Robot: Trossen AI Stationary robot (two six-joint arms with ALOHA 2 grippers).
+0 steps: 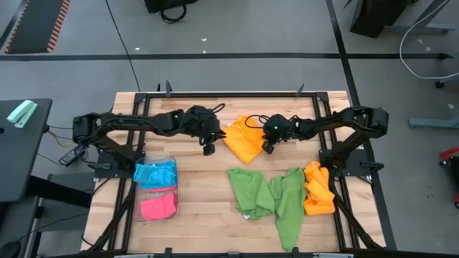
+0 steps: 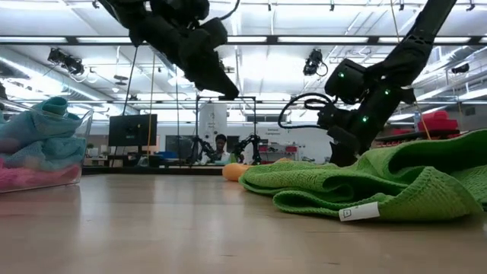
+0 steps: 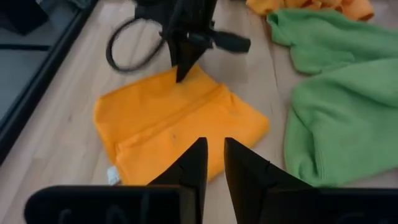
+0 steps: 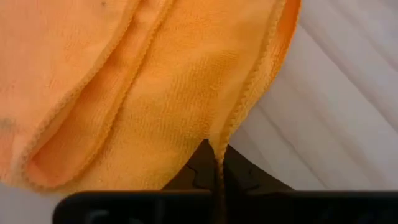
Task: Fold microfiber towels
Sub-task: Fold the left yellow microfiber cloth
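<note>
folded towel (image 1: 242, 142) mid-table between both grippers; loose towels (image 1: 276, 197) nearer front; tray (image 1: 141, 193) with towels at left
</note>
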